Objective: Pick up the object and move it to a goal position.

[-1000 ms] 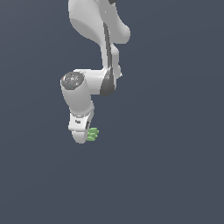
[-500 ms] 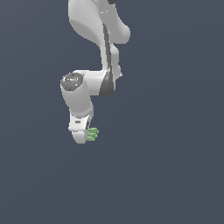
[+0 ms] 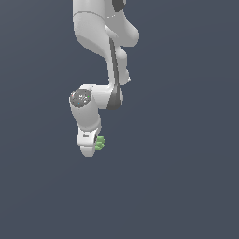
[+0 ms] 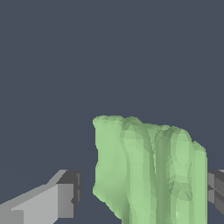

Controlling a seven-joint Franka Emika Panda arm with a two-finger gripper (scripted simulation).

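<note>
A: Where is the object right now?

B: The light-green ridged object sits at the lower end of the white Panda arm, tucked against the gripper. In the exterior view it pokes out at about 3 o'clock from the white gripper hand, a little below the frame's middle and toward the exterior view's left.

A: Is it resting on anything?

B: All around it is plain dark grey-blue ground, and it appears to be resting there, not lifted.

A: And the gripper, is it clamped on it?

B: In the wrist view the object fills the space between the 2 fingers. One grey-tipped finger stands just beside it with a narrow dark gap showing. The other finger meets the object's edge at the frame's border. So the fingers stand open on either side of the object and do not grip it yet.

A: What does the object look like up close?

B: Lumpy, pale green, with several parallel ridges running along it, and wider than either fingertip.

A: How is the arm posed?

B: It comes down from 12 o'clock, bends at a round grey-capped joint, and the hand points downward.
</note>
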